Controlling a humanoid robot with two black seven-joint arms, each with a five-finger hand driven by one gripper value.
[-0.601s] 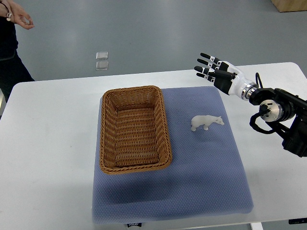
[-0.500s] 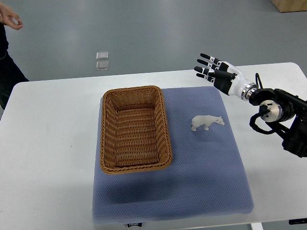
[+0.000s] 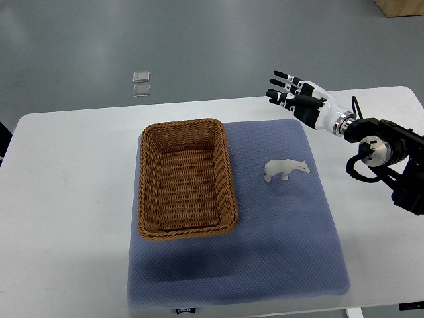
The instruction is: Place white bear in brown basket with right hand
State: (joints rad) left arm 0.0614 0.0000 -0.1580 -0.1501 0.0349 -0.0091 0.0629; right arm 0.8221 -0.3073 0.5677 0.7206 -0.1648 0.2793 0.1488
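White bear (image 3: 286, 169) stands on its feet on the blue mat (image 3: 278, 258), right of the brown basket (image 3: 187, 177) and apart from it, head pointing away from the basket; nothing touching the bear. Brown basket sits on the left part of the mat, long side running front to back, nothing inside that shows. Right hand (image 3: 299, 101) is up past the far right corner of the mat, well apart from the bear and beyond it, arm coming in from the right edge over the white table (image 3: 66, 199); fingers (image 3: 281, 84) stretched out and spread, pointing left toward the far side of the basket, holding nothing. Hard to say from this steep view whether the hand is above the tabletop or past its far edge; looks raised. Bear lies nearer the camera than the hand and slightly left of the palm, between hand and basket only loosely. Black wrist joint and cables (image 3: 377, 156) sit right of the mat. Two small clear squares (image 3: 140, 83) lie on the grey floor beyond the basket.
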